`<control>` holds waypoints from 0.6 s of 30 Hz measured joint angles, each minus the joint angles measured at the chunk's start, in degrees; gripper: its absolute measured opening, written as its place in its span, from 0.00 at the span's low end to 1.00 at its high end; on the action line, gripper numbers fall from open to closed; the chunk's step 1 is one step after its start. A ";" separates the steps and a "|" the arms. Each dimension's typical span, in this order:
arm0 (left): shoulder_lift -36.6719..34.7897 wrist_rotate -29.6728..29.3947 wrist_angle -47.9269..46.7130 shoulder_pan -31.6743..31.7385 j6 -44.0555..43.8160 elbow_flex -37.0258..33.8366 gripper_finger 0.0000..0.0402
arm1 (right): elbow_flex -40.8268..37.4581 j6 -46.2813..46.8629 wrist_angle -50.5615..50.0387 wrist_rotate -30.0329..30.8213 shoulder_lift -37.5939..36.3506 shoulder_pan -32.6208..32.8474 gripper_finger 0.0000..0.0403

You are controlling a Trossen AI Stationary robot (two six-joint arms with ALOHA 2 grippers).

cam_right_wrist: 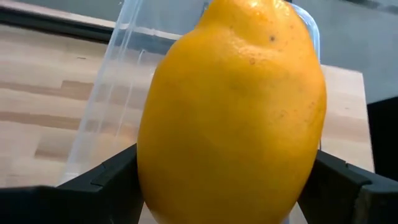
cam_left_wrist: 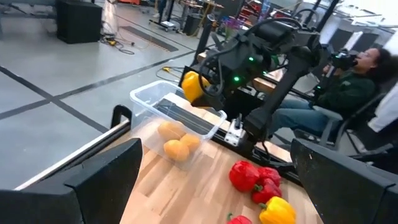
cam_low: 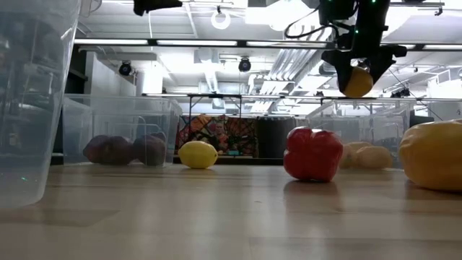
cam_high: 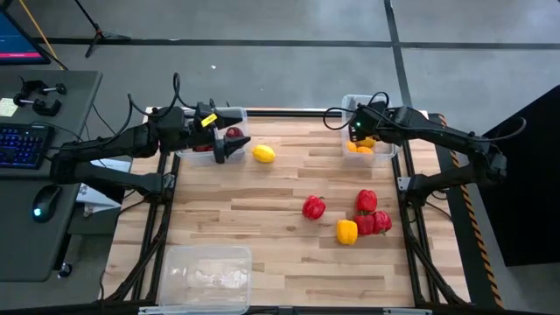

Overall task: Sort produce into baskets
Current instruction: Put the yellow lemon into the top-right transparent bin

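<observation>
- The right gripper hangs above the far right basket, its fingers clamped on a mango that fills the right wrist view and hides nearly all of what lies below it.
- The left gripper is spread wide and holds nothing, at the inner edge of the far left basket; its own arm covers much of that tub from above.
- A third basket sits at the near left edge, cut off by the bottom of the high view; what is in it is hard to make out.
- The far left basket holds dark maroon fruits, blurred through the plastic.
- The far right basket holds orange-coloured fruits, partly masked by the right arm from above.
- On the table: red peppers clustered near right, one red pepper apart, a yellow pepper, cropped in the low view.
- A loose lemon lies just beside the left gripper.
</observation>
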 joint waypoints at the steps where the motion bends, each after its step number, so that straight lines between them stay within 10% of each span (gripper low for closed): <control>1: 0.00 0.56 0.02 0.00 0.00 0.00 0.99 | 0.00 -0.74 0.21 0.00 0.02 -0.13 0.79; 18: 0.00 2.47 0.02 0.00 1.49 0.00 0.99 | 0.00 3.95 1.34 0.78 -1.03 -1.08 0.95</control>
